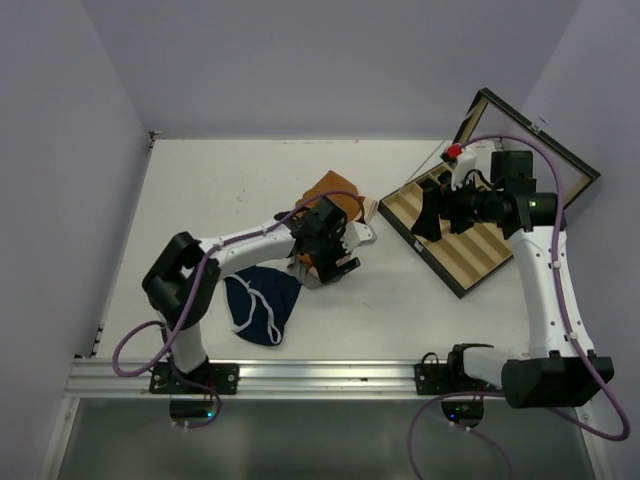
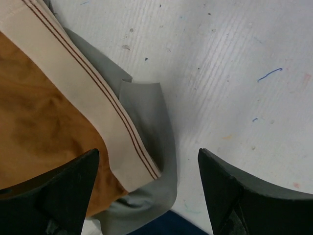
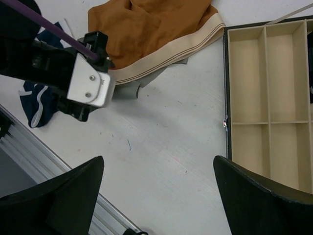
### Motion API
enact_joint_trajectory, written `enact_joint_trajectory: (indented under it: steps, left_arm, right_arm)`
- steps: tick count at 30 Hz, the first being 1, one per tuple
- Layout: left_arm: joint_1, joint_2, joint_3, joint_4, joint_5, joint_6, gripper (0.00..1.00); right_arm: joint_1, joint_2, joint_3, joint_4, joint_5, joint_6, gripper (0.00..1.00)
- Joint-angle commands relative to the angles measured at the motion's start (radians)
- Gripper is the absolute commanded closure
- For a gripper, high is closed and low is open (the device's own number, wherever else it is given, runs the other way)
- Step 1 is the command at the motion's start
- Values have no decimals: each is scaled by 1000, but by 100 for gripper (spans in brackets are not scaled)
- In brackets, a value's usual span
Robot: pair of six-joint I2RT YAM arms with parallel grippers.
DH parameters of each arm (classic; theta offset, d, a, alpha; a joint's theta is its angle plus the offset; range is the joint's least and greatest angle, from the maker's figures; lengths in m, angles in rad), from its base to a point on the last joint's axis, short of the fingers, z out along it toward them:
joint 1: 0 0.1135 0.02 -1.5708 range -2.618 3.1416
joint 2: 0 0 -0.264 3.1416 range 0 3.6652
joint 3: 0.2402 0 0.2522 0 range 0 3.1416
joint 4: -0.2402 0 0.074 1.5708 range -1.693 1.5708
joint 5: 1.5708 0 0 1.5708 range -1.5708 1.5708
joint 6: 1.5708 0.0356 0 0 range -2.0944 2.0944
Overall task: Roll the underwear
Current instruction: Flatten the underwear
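Underwear (image 1: 262,305) not grabbed yet — my left gripper (image 2: 149,193) is spread wide over the orange shorts (image 2: 34,132) edge — next I should reach for it.

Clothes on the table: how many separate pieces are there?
3: navy underwear at front left, orange shorts just behind it, grey garment peeking from under the shorts. More may hide beneath.

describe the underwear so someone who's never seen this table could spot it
On the white table, look near the front edge, just right of the left arm. The underwear lies crumpled there: small, navy blue with thin white trim, unlike the larger orange shorts farther back.
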Motion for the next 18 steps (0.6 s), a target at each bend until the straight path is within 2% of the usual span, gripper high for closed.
enact_joint_trajectory:
  steps: [1, 4, 6, 8, 9, 12, 16, 18]
  left_arm:
    - [-5, 74, 32, 96, -108, -9, 15]
    - [8, 140, 44, 110, -158, -15, 21]
    - [35, 166, 62, 116, -174, -26, 30]
    - [90, 196, 77, 129, -206, -43, 35]
    - [111, 202, 85, 130, -211, -53, 42]
    - [220, 243, 133, 118, -248, -64, 53]
    - [370, 300, 196, 118, -231, -37, 55]
    - [407, 327, 242, 112, -215, -14, 54]
  right_arm:
    - [1, 7, -1, -9, -20, -8, 1]
    - [1, 13, -4, -3, -26, -11, 1]
    - [3, 18, -14, 3, -24, -22, 1]
    - [1, 18, -29, 3, -17, -36, 1]
    - [1, 12, -35, 6, -17, -51, 1]
    - [4, 4, -61, 28, -20, -69, 1]
    - [10, 42, -66, 29, -29, -83, 2]
    - [24, 56, -67, 32, -41, -85, 2]
